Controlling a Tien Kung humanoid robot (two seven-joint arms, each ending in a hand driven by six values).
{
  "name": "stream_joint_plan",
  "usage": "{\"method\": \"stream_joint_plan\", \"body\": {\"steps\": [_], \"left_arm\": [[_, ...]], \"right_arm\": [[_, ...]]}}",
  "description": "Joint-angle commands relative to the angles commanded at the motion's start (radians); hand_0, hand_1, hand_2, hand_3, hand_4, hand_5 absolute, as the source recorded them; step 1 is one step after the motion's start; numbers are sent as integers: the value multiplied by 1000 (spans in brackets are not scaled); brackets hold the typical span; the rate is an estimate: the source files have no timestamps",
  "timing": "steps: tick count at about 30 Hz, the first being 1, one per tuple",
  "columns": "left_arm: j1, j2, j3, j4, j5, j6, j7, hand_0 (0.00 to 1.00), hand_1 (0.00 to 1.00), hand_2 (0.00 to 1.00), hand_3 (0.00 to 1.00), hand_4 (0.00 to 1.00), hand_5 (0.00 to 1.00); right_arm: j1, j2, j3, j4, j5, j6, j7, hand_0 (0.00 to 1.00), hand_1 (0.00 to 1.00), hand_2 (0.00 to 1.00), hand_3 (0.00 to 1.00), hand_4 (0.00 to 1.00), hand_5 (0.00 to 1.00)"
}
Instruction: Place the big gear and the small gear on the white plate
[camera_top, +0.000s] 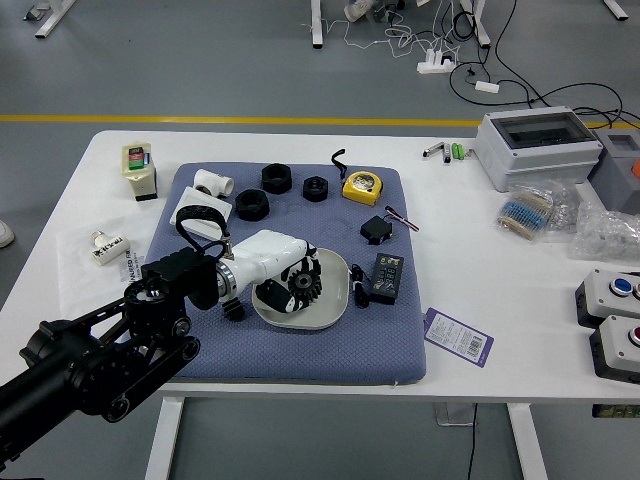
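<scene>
My left hand (296, 280) reaches in from the left, over the white plate (330, 310). Its fingers are curled around a black toothed gear (304, 285), held above the plate's middle. Just left of the plate, beside the wrist, a small black toothed piece (234, 310) lies on the blue mat; it looks like the small gear. The hand covers the plate's upper left part.
Black round nuts (252, 205), a yellow tape measure (362, 187) and a white cup (213, 183) are behind the plate. Right of it are a black cable (359, 286), a black box (386, 278) and a black cube (376, 230).
</scene>
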Motion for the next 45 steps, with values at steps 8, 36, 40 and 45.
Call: {"method": "stream_joint_plan", "body": {"steps": [8,36,40,45], "left_arm": [[7,-2,-16,-6,27,-7,-15,348,477,531,589,732,67],[57,98,-188,-198,82,-138,15,680,704,753,799,998,272],[84,139,-234,-256,73,-182,33,633,667,715,770,998,193],[135,171,-282,-311,48,-224,69,633,667,715,770,998,193]], "right_arm": [[-6,0,-3,0,1,0,1,624,643,740,548,751,701],[-8,2,8,-2,2,1,4,623,643,740,547,750,702],[-9,2,10,-3,2,2,3,623,643,740,548,750,703],[-10,3,9,-4,4,2,3,623,643,740,548,750,703]]}}
